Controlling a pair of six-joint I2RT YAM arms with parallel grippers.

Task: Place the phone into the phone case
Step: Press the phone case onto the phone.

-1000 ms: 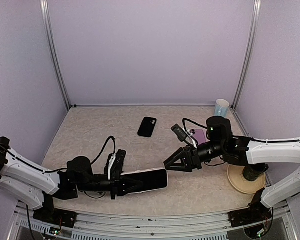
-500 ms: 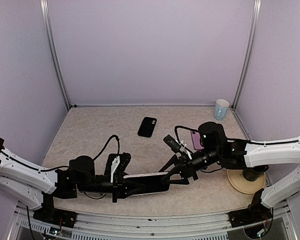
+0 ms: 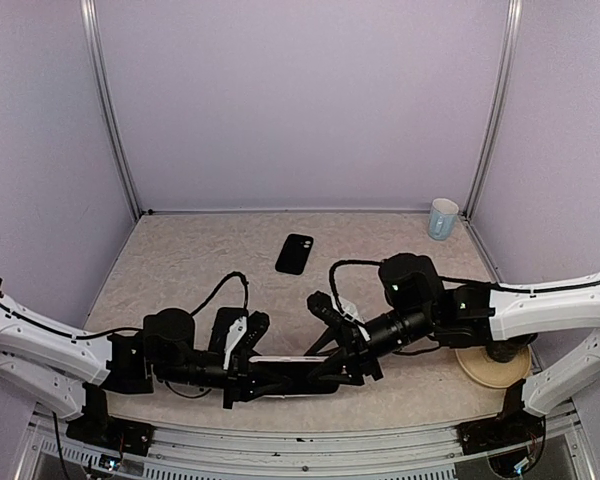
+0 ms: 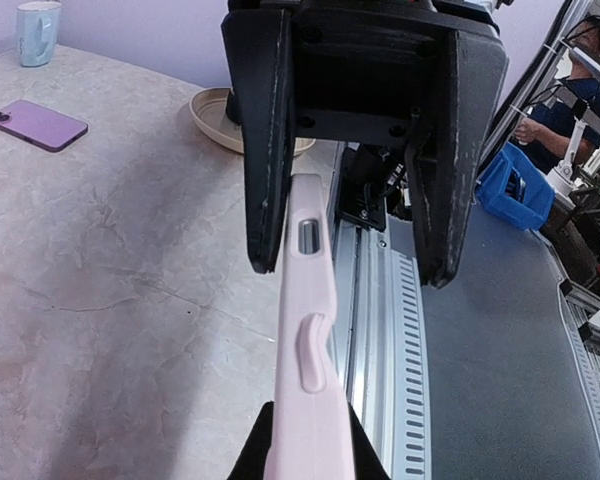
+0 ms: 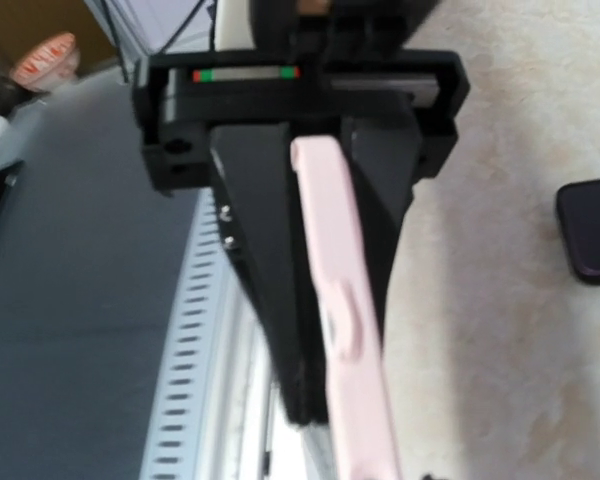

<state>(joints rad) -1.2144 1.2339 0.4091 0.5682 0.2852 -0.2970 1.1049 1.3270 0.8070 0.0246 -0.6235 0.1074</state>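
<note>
Phone case (image 4: 310,390): our left claw (image 3: 248,378) pinches one end so our half-open right claw (image 4: 352,250) can straddle the other.

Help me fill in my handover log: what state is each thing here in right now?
pink case: clamped at one end, other end between the right gripper's fingers
left gripper: shut on the pink case
right gripper: jaws open, straddling the case's far end
purple phone: flat on the table, camera side up, free
dark phone-shaped item: flat on the table, clear of both arms
mug: upright
</note>
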